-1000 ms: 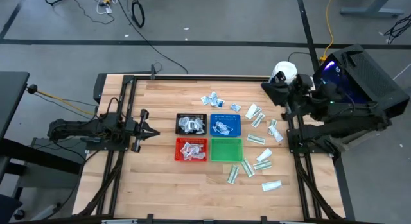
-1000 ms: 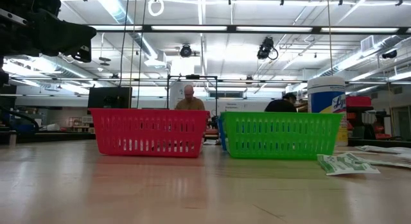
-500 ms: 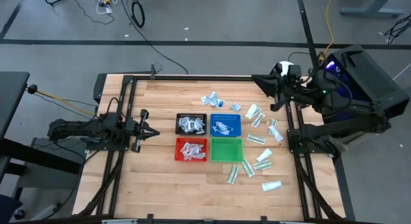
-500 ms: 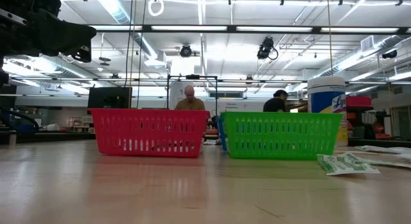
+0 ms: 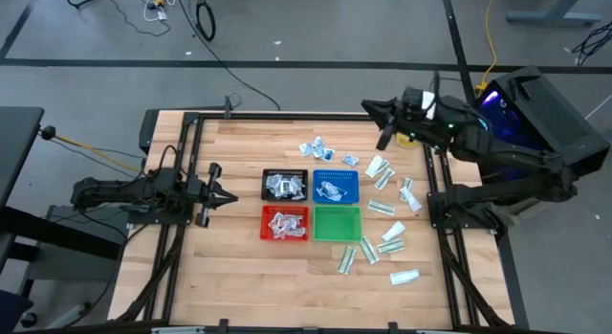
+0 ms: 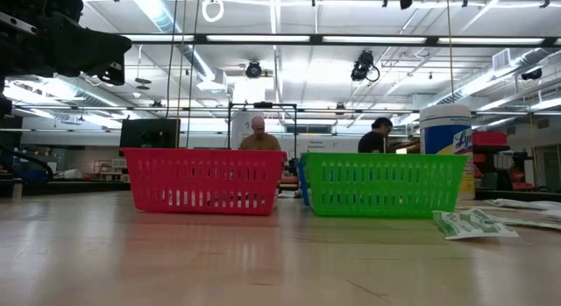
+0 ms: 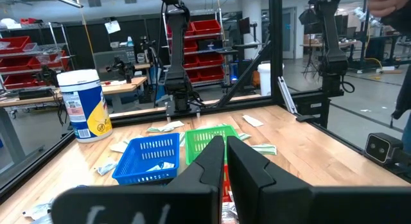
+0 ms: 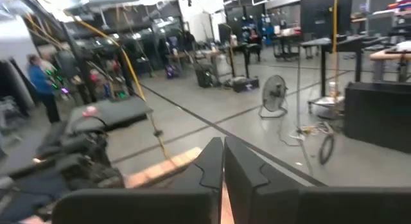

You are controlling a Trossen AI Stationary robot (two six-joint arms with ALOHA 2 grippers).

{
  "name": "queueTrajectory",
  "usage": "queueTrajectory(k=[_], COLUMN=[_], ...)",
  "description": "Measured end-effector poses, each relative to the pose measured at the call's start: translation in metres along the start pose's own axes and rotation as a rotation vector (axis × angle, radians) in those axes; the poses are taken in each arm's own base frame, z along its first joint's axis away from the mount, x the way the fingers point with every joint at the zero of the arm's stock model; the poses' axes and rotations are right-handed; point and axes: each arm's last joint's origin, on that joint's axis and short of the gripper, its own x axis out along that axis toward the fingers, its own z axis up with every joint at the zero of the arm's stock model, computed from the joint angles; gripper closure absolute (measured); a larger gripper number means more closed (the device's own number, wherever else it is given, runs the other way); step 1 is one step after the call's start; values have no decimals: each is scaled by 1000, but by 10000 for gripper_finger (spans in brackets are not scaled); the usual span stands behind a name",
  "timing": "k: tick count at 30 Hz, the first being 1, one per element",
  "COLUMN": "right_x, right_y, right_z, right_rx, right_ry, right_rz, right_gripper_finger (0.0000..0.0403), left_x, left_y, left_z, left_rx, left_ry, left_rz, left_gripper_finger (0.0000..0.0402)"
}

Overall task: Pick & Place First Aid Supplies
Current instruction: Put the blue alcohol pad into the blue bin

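The first aid supplies are small flat packets. Squarish white-blue ones (image 5: 320,150) lie near the far edge, and longer white-green ones (image 5: 381,168) (image 5: 392,238) are spread over the table's right side. More lie in the black (image 5: 284,185), blue (image 5: 336,186) and red (image 5: 285,223) trays. My left gripper (image 5: 229,196) (image 7: 226,147) rests shut at the table's left, pointing level at the trays. My right gripper (image 5: 368,108) (image 8: 223,150) is shut and holds nothing. It hangs high over the far edge, level, pointing toward the table's left.
A green tray (image 5: 337,223) (image 6: 382,183) stands beside the red one (image 6: 203,180). A white jar with a yellow label (image 6: 445,135) (image 7: 83,112) stands at the far right corner, under my right arm. A black frame (image 5: 186,143) rims the table. People show in the room beyond.
My right gripper has swung from over the far right corner toward the table's left along the far edge. It has turned and levelled out, and now points left. It has stayed shut with nothing in it.
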Motion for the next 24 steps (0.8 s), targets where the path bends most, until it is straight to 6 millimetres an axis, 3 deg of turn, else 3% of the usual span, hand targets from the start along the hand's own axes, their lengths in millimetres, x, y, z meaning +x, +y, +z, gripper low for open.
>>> queueTrajectory(k=[13,24], right_x=[27,51], right_y=[-8,-22], right_z=[-26,-46], right_rx=[-174,-184], right_ry=[153,237], right_rz=[-53,-113], right_gripper_finger=[385,385], left_x=[0,0], left_y=[0,0], left_z=[0,0], left_rx=[0,0], left_ry=[0,0], left_rz=[1,0], left_gripper_finger=[376,376])
